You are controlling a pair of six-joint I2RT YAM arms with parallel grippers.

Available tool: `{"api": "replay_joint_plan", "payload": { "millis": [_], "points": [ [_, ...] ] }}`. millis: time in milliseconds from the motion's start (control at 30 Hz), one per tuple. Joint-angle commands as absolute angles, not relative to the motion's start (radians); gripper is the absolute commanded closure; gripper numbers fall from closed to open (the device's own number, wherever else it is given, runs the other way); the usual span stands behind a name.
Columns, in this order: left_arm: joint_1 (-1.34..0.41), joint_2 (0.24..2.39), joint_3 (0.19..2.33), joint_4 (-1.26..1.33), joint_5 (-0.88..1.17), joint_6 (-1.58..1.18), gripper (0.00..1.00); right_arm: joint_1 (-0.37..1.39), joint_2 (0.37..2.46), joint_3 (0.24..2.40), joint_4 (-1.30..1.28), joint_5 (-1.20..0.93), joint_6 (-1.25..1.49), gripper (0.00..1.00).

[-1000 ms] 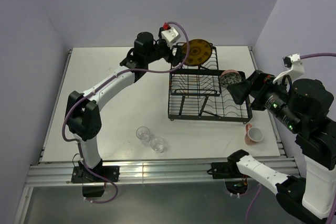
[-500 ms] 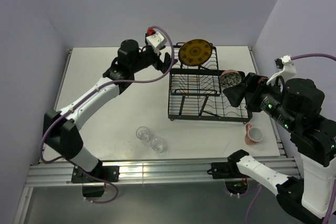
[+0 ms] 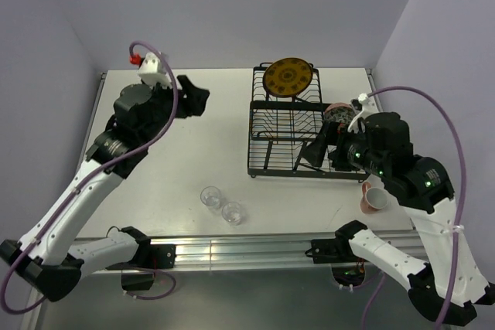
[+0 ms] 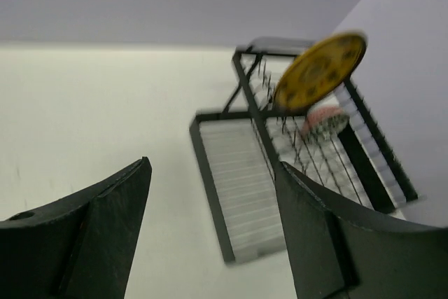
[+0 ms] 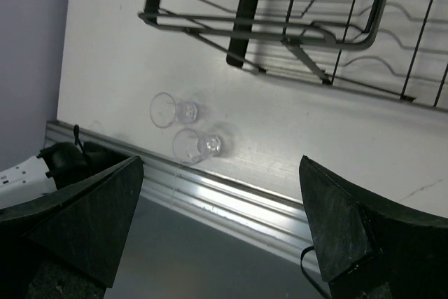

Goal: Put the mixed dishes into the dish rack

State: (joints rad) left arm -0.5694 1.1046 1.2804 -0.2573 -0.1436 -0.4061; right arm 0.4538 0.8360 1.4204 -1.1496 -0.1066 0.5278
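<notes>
The yellow-orange plate (image 3: 288,76) (image 4: 318,71) stands upright in the back slots of the black wire dish rack (image 3: 288,138) (image 4: 241,173) (image 5: 315,19). The small patterned bowl (image 3: 338,113) (image 4: 324,120) rests in the rack's right side. Two clear glass tumblers (image 3: 210,196) (image 3: 231,212) (image 5: 171,110) (image 5: 197,145) lie on the table in front of the rack, near the front rail. My left gripper (image 3: 193,100) (image 4: 213,173) hangs open and empty over the table, well left of the rack. Above the rack's front right part, my right gripper (image 3: 315,152) (image 5: 221,164) is open and empty.
A pink cup (image 3: 374,199) stands upright by the table's right edge, under the right arm. A metal rail (image 3: 232,249) (image 5: 231,201) runs along the table's front edge. Purple walls close in the back and both sides.
My left arm has pulled back to the left, away from the plate, which stays upright in the rack. My right gripper has swung left over the rack's front right part.
</notes>
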Motion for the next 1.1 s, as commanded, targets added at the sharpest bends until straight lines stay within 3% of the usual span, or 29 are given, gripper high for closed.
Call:
{"api": "replay_joint_plan", "payload": {
  "millis": [0, 267, 400, 633, 700, 1067],
  "points": [
    [-0.568, 1.037, 1.153, -0.523, -0.141, -0.682, 0.25, 0.451, 0.766, 1.336, -0.993, -0.202, 0.546, 0.00],
    [-0.577, 0.942, 0.970, -0.722, -0.052, -0.893, 0.28, 0.451, 0.790, 1.396, -1.005, -0.235, 0.485, 0.01],
    [-0.586, 0.968, 0.940, -0.791, -0.046, -0.919, 0.36, 0.451, 0.747, 1.365, -1.006, -0.229, 0.489, 0.01],
    [-0.618, 0.968, 0.855, -0.785, -0.026, -0.956, 0.38, 0.453, 0.703, 1.333, -1.020, -0.229, 0.494, 0.01],
    [-0.633, 0.969, 0.830, -0.773, -0.018, -0.957, 0.43, 0.453, 0.703, 1.336, -1.025, -0.224, 0.495, 0.01],
    [-0.715, 1.089, 0.796, -0.721, -0.037, -0.950, 0.43, 0.453, 0.698, 1.377, -1.054, -0.196, 0.477, 0.01]
  ]
}}
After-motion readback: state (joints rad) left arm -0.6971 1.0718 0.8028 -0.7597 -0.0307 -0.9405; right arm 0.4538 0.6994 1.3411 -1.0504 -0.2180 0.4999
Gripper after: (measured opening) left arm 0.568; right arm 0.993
